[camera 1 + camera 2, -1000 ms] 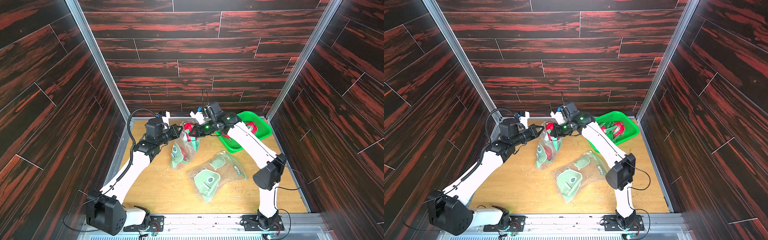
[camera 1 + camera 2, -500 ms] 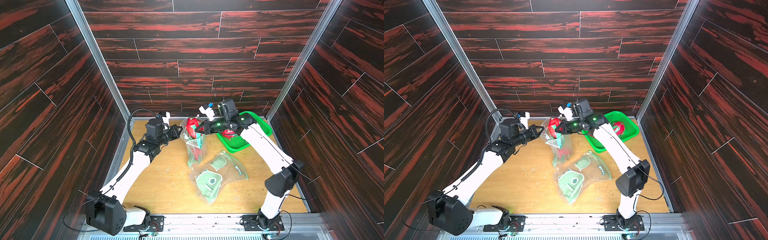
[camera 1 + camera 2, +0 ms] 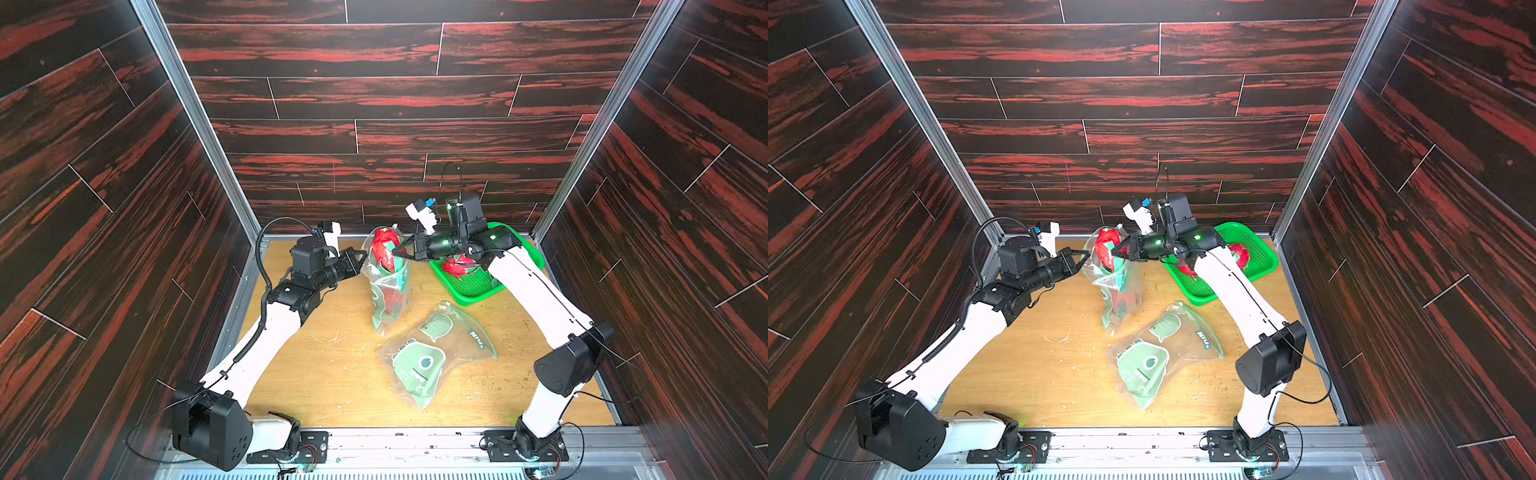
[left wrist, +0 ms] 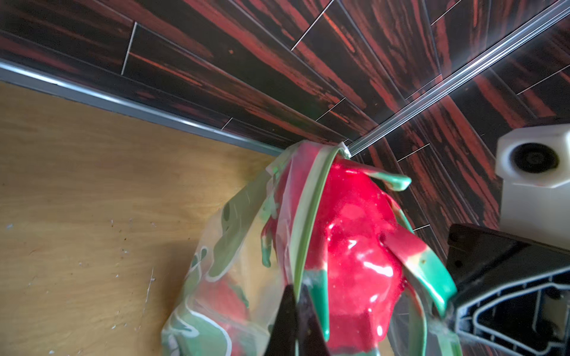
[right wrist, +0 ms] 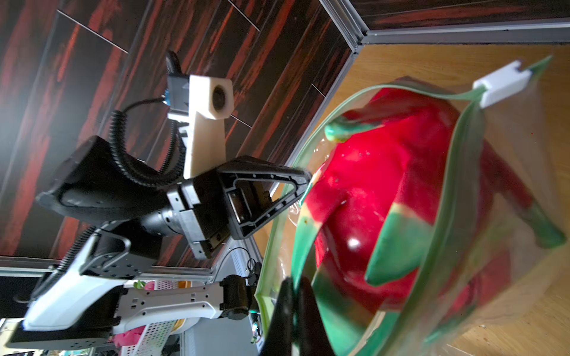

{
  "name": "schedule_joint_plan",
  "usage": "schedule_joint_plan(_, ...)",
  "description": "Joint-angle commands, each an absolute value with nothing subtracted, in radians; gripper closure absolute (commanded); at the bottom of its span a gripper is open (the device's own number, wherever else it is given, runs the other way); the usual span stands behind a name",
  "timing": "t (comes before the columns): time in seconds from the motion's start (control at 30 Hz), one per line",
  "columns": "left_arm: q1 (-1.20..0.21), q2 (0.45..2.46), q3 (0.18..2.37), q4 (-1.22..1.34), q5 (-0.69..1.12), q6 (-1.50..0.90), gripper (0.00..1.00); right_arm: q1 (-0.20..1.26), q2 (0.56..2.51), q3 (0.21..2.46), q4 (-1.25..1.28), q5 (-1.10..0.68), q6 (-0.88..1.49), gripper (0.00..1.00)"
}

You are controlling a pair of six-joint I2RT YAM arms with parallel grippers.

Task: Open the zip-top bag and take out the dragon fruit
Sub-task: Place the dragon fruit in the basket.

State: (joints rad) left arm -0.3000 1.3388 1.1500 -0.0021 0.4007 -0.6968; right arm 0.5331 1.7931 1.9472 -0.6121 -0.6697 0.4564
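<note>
The clear zip-top bag (image 3: 388,299) with green print hangs upright between my two grippers, its mouth open. My left gripper (image 3: 363,255) (image 4: 296,288) is shut on the bag's green zip rim. A red dragon fruit (image 3: 384,249) (image 5: 370,191) fills the mouth and sticks partly out. My right gripper (image 3: 398,252) (image 5: 294,282) is shut on one of that fruit's green scales, just inside the rim. More red shows lower down inside the bag (image 4: 225,302). The white slider (image 5: 499,83) sits at the far end of the zip.
A green perforated basket (image 3: 478,286) stands at the back right with another dragon fruit (image 3: 457,266) in it, under my right arm. A second, flat zip-top bag (image 3: 436,357) with green cartoon print lies mid-table. Walls close in the back and both sides.
The bag has swung from hanging tilted to hanging more upright. My right gripper has moved right and up with the fruit. My left gripper has barely moved.
</note>
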Motion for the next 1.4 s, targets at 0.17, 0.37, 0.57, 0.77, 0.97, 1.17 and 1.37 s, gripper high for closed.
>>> schedule_joint_plan(0.17, -0.296, 1.350, 1.149, 0.043, 0.440, -0.712, 1.00, 0.507, 1.741, 2.023, -0.302, -0.780, 0.515, 1.00)
schedule_joint_plan(0.37, -0.296, 1.360, 1.152, 0.049, 0.456, -0.711, 1.00, 0.506, 1.752, 2.034, -0.213, -0.784, 0.529, 1.00)
schedule_joint_plan(0.57, -0.296, 1.365, 1.144, 0.122, 0.502, -0.767, 1.00, 0.503, 1.761, 2.003, -0.117, -0.810, 0.556, 1.00)
schedule_joint_plan(0.77, -0.284, 1.379, 1.112, 0.113, 0.415, -0.819, 1.00, 0.502, 1.724, 1.924, 0.021, -0.863, 0.608, 1.00)
schedule_joint_plan(0.97, -0.271, 1.386, 1.131, 0.117, 0.413, -0.873, 1.00, 0.502, 1.669, 1.790, 0.136, -0.950, 0.621, 1.00)
schedule_joint_plan(1.17, -0.268, 1.348, 1.206, 0.023, 0.312, -0.810, 1.00, 0.502, 1.628, 1.642, 0.091, -0.965, 0.549, 1.00)
schedule_joint_plan(1.37, -0.268, 1.369, 1.248, -0.007, 0.294, -0.787, 1.00, 0.502, 1.609, 1.591, 0.153, -1.027, 0.526, 1.00)
